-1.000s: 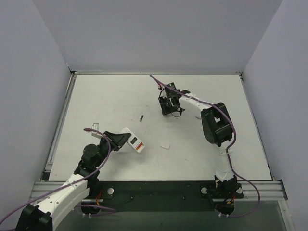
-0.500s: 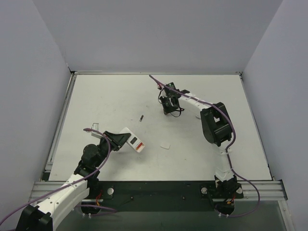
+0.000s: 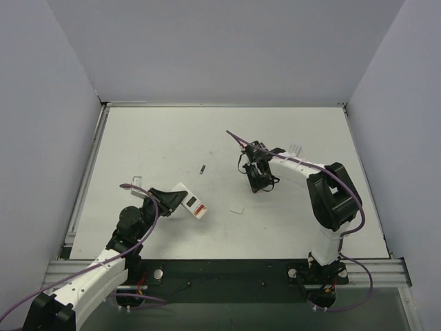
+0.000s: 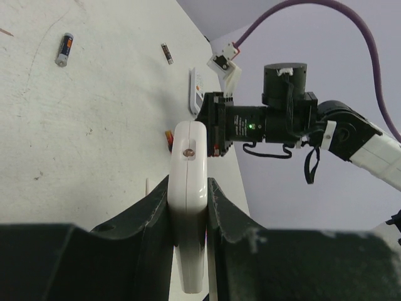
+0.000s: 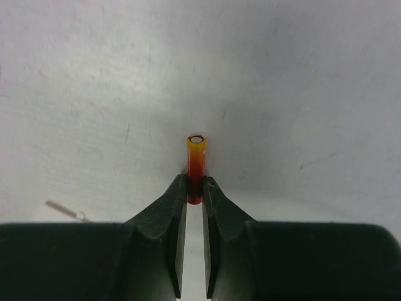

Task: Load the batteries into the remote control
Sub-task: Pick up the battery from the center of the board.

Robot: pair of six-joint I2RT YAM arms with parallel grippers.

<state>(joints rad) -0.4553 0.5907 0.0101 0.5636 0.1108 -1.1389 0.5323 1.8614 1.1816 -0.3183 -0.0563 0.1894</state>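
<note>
My left gripper (image 3: 173, 200) (image 4: 188, 185) is shut on the remote control (image 3: 187, 201), well above the near left of the table. Its mostly white face faces up in the top view. The left wrist view shows only its white edge (image 4: 189, 182) between the jaws. Near the table's middle my right gripper (image 3: 258, 185) (image 5: 195, 182) is shut on one red battery (image 5: 195, 160). Most of that battery sticks out past the fingertips, pale-rimmed end first, close to the table. A bit of red (image 4: 169, 139) shows under the right gripper in the left wrist view.
A dark cylinder (image 3: 202, 169) lies left of the right gripper; the left wrist view shows two dark cylinders (image 4: 64, 49) (image 4: 166, 53). A small white flat piece (image 3: 237, 209) lies right of the remote. A white device with grey marks (image 4: 196, 91) lies further off.
The right gripper closed on the red battery, then moved nearer and to the right with it. The left arm and the remote stayed still.
</note>
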